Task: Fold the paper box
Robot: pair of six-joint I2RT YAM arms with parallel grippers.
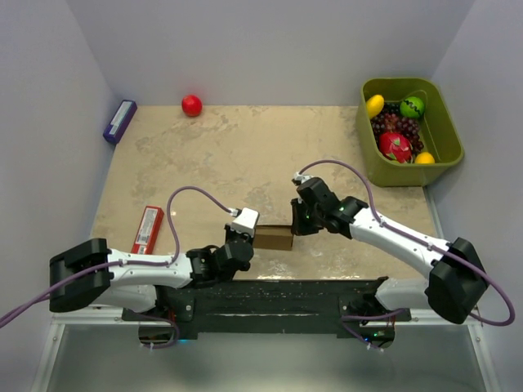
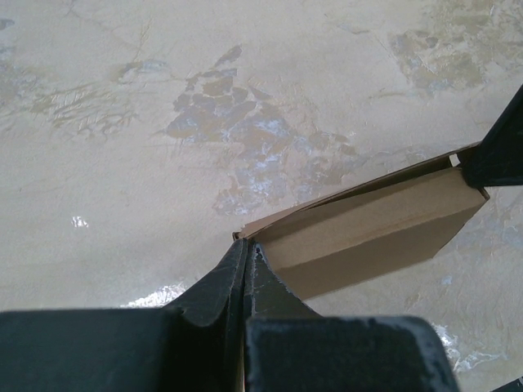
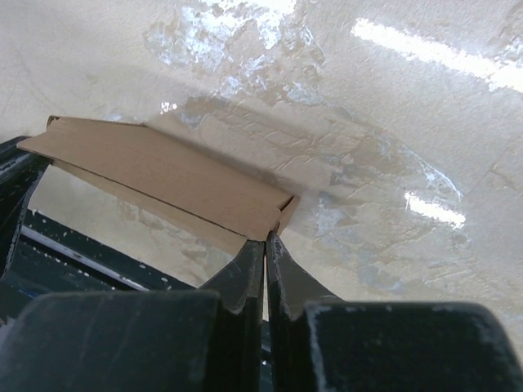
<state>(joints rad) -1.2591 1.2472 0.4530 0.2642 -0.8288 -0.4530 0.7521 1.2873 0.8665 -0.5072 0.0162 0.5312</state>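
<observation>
**A:** Anyone near the rig? How far along is the fold?

**B:** Standing right by it. On the table [image 1: 245,155], the cardboard box [image 1: 274,238] hangs low near the front edge, strung between the two arms. I can't tell if it touches the top. I'd call it halfway-ish. It has a shallow sleeve shape, but the long top seam gapes a bit, and I can't see whether the end flaps are tucked. The left gripper [image 2: 248,251] is pinched tight on thin card at one corner. The right gripper [image 3: 265,243] is clamped the same way on the opposite corner.

**A:** Room to work?

**B:** Plenty going away from the robot, it's bare tabletop there. It's tight on the near side though, the black base rail [image 1: 278,296] is just beside the box. The green tub [image 1: 448,131] of fruit is well apart in the far right corner. The red packet [image 1: 148,229] lies off left, and the red ball [image 1: 191,104] is way back.
</observation>
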